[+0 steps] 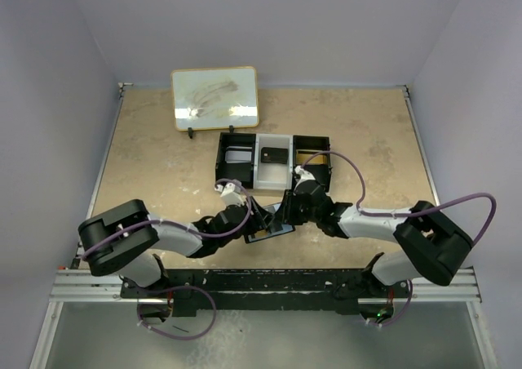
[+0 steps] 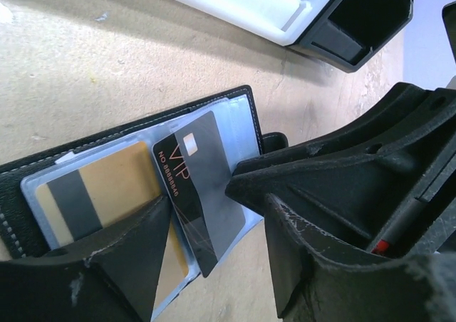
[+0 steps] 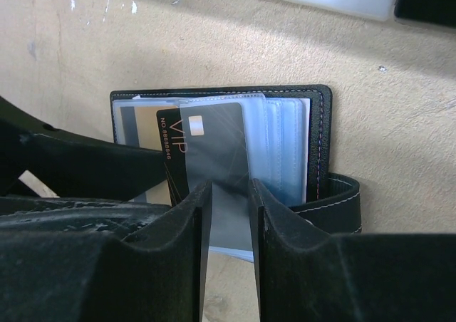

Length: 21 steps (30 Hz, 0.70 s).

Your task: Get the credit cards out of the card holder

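As stitched holder [image 3: 322, 122] gapes, glossy card [image 3: 214, 147] seems unpinched.

Work cell before me, seen from above: a beige, stone-mottled table top [image 1: 163, 165] closed in by a plain pale grey-lavender back wall [image 1: 269, 26], left wall [image 1: 41, 100] and right wall [image 1: 481, 75], evenly lit with soft shadows. A wood-framed whiteboard [image 1: 215, 97], smeared grey, stands propped near the far edge, a black-and-white three-compartment tray [image 1: 218, 161] just in front of it; a slotted aluminium rail [image 1: 90, 286] runs along the near edge
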### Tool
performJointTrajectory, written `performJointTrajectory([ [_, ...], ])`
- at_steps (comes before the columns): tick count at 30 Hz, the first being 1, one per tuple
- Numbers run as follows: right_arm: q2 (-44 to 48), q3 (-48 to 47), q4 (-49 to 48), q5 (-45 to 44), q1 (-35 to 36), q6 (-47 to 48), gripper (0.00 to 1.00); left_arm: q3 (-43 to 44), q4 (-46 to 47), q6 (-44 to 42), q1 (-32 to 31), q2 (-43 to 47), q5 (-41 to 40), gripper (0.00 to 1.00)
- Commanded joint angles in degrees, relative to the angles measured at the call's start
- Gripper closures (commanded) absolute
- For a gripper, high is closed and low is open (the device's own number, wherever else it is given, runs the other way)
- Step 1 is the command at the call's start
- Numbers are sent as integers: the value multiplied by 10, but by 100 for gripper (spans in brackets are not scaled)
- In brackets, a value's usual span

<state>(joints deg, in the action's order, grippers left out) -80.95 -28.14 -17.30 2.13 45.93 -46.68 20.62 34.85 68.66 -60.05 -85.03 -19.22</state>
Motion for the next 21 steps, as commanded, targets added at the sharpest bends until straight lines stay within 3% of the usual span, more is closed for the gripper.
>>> performJointTrajectory([
  [1,0,32,22,6,1,-13,69,-11,87,14,2,-43,24,49],
  [11,8,38,26,5,2,-17,69,-27,126,31,1,-53,16,67],
  [21,7,34,37,-4,1,-19,69,-37,155,36,1,-44,25,100],
])
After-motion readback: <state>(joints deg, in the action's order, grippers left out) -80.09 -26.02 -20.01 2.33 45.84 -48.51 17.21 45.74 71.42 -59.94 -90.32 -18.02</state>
